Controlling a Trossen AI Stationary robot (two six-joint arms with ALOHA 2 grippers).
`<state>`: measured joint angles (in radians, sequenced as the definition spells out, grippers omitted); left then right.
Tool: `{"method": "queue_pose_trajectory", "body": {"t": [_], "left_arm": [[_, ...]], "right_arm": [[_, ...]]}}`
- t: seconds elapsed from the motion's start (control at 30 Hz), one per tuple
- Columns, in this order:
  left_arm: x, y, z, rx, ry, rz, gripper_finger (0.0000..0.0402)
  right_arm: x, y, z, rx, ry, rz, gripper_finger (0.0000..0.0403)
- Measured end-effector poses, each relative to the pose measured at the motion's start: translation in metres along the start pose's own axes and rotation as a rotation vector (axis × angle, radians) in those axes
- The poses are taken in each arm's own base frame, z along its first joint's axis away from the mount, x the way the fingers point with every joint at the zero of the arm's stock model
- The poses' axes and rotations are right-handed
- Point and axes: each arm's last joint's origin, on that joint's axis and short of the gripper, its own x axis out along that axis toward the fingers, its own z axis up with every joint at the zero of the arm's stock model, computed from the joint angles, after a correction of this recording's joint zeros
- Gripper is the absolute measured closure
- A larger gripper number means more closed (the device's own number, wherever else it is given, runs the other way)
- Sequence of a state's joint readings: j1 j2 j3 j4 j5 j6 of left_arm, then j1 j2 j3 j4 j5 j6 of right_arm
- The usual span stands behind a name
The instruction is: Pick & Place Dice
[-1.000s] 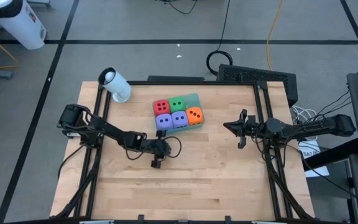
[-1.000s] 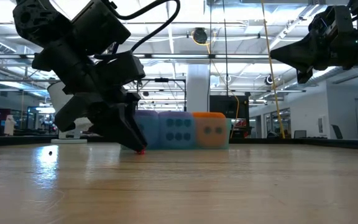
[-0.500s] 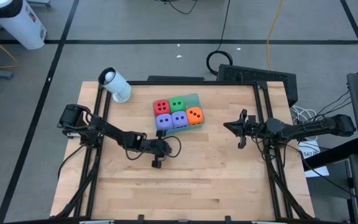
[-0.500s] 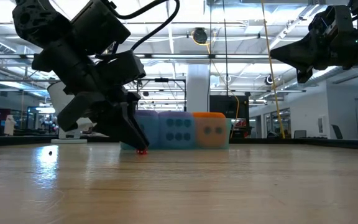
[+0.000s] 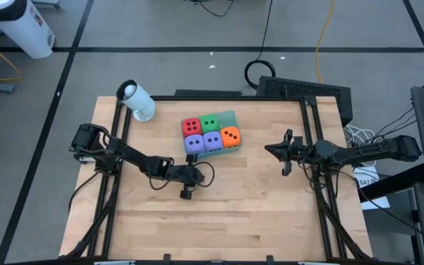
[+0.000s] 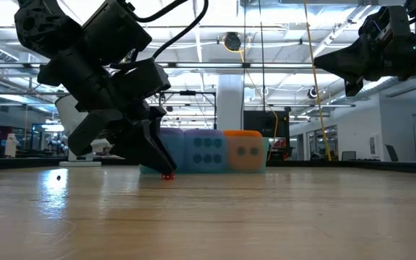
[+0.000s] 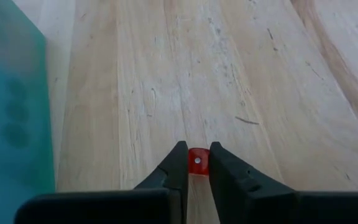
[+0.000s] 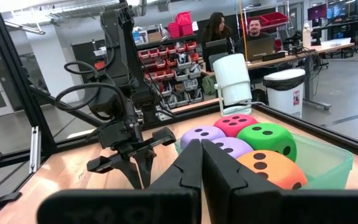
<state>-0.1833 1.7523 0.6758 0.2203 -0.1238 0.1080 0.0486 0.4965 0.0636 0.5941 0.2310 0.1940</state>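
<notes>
**Left gripper pinches a tiny red die on the table**

The left gripper (image 7: 197, 163) is down at the tabletop (image 5: 256, 206), just near of the teal tray (image 5: 233, 116), its fingers (image 7: 174, 167) nearly together on a small red die (image 7: 197, 160). The five big soft dice (image 5: 210, 132) sit packed in the tray at the far middle. This looks like the grasp step; next it calls for a straight lift without losing the pinch. The right gripper (image 5: 284, 152) waits closed and empty, raised at right.
</notes>
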Motion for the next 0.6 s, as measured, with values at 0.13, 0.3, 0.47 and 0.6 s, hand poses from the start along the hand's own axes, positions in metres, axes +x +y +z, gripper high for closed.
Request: {"method": "queue_pose_trajectory", "body": {"t": [0.13, 0.3, 0.47, 0.6], "left_arm": [[0.0, 0.0, 0.0001, 0.002, -0.001, 0.001, 0.0352], [0.0002, 0.0001, 0.0007, 0.012, -0.009, 0.003, 0.0351], [0.0001, 0.0001, 0.001, 0.013, -0.012, 0.005, 0.0351], [0.0001, 0.0002, 0.0013, 0.014, -0.015, 0.006, 0.0351]], "right_arm": [[0.0, 0.0, 0.0, 0.0, 0.0, 0.0, 0.0403], [0.0, 0.0, 0.0001, 0.0, -0.001, 0.0, 0.0403], [0.0, 0.0, 0.0, -0.005, 0.0, 0.0, 0.0403], [0.0, 0.0, 0.0, -0.005, 0.0, 0.0, 0.0403]]}}
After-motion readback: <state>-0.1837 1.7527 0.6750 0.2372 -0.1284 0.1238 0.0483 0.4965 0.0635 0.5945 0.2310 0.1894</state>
